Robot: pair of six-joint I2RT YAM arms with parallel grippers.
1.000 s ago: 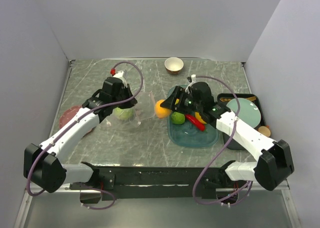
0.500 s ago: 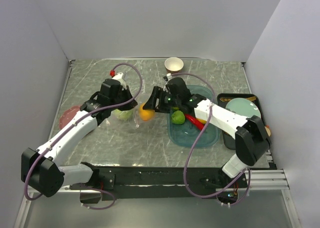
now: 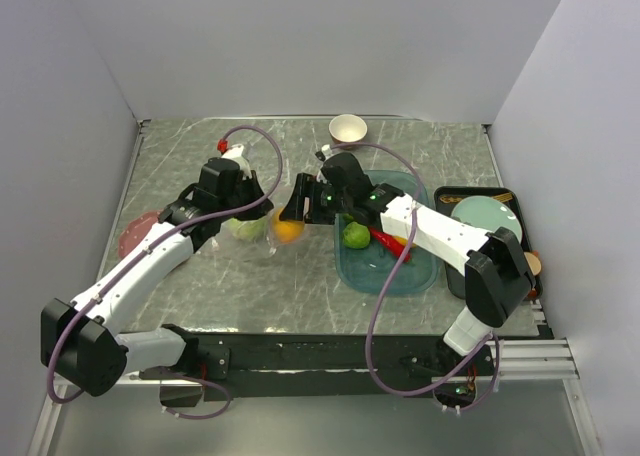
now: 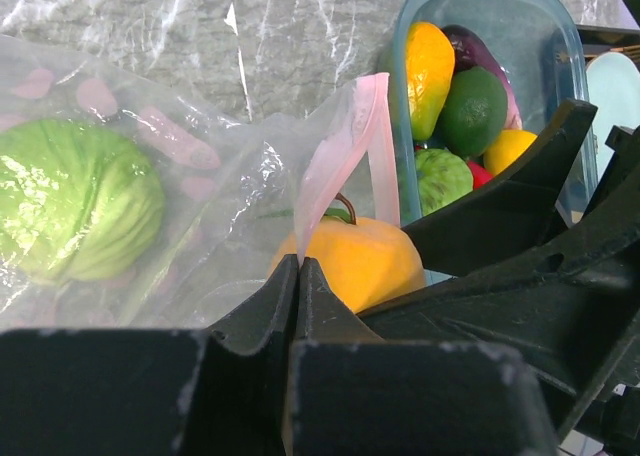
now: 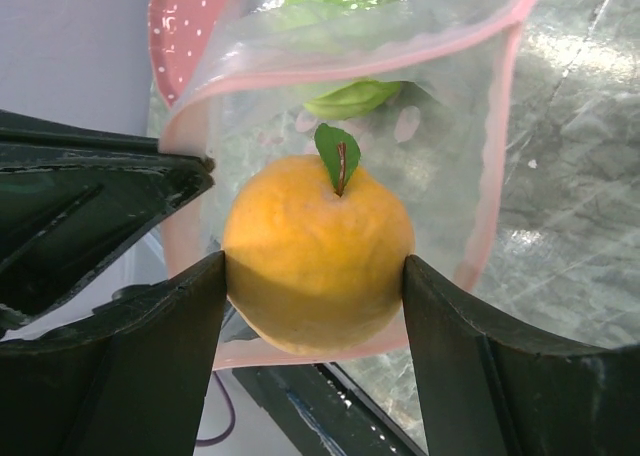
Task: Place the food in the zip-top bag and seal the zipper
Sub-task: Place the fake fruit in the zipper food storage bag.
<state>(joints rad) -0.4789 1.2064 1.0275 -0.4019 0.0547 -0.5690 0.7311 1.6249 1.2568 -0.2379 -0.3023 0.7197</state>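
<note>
My right gripper (image 5: 315, 306) is shut on an orange (image 5: 318, 266) with a green leaf and holds it at the open mouth of the clear zip-top bag (image 5: 400, 136). The pink zipper strip (image 5: 500, 146) rings that mouth. My left gripper (image 4: 298, 266) is shut on the pink zipper (image 4: 345, 146) and holds the mouth up. A green cabbage (image 4: 75, 211) lies inside the bag. In the top view the orange (image 3: 287, 229) sits between both grippers. More food, a lime (image 3: 355, 235) and red chili (image 3: 388, 244), lies in the teal tray (image 3: 415, 276).
A cream-and-brown bowl (image 3: 347, 129) stands at the back. A black tray holding a pale teal plate (image 3: 492, 221) is at the right. A pink dotted plate (image 3: 135, 234) lies left of the bag. Grey walls close in on three sides.
My right gripper has carried the orange leftward from over the teal tray to the bag's mouth. My left gripper has kept hold of the zipper, nearly still.
</note>
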